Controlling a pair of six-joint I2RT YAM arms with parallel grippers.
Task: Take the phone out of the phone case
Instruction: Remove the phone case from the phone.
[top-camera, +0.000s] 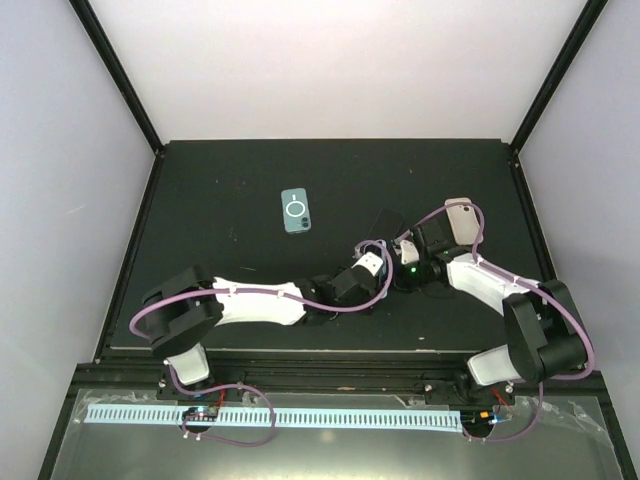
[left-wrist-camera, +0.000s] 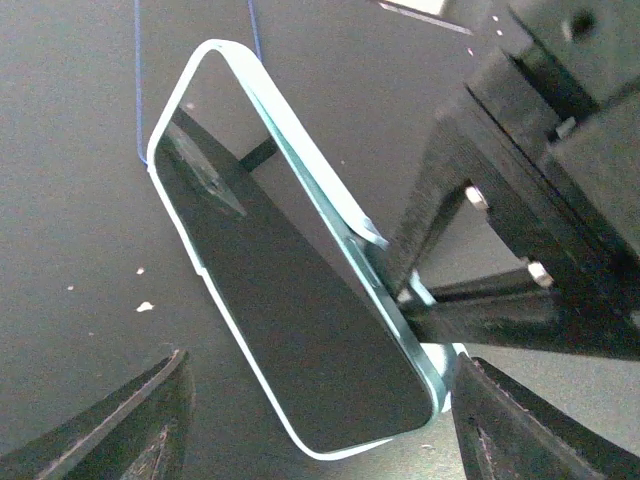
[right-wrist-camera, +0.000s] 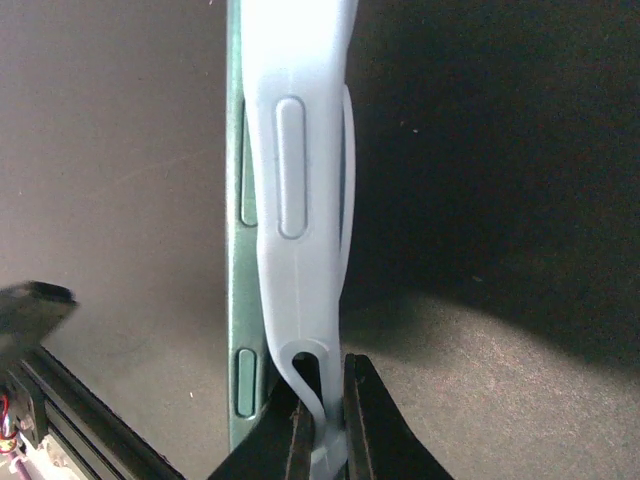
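Note:
A green phone (right-wrist-camera: 240, 330) with a dark screen (left-wrist-camera: 290, 300) sits in a pale blue case (right-wrist-camera: 295, 200). In the top view it is held edge-up at mid-table (top-camera: 386, 222), between the two arms. My right gripper (right-wrist-camera: 325, 430) is shut on the case's side wall, which is bent away from the phone's green edge. In the left wrist view the right gripper shows as the black body at right (left-wrist-camera: 520, 200). My left gripper (left-wrist-camera: 320, 430) is open, its fingers (left-wrist-camera: 150, 420) on either side of the phone's lower end and not closed on it.
A teal phone-shaped item with a ring mark (top-camera: 295, 211) lies flat on the black table (top-camera: 220, 180) at back centre-left. A pale pinkish phone-shaped item (top-camera: 462, 218) lies beside the right arm. Black frame posts stand at the table's back corners.

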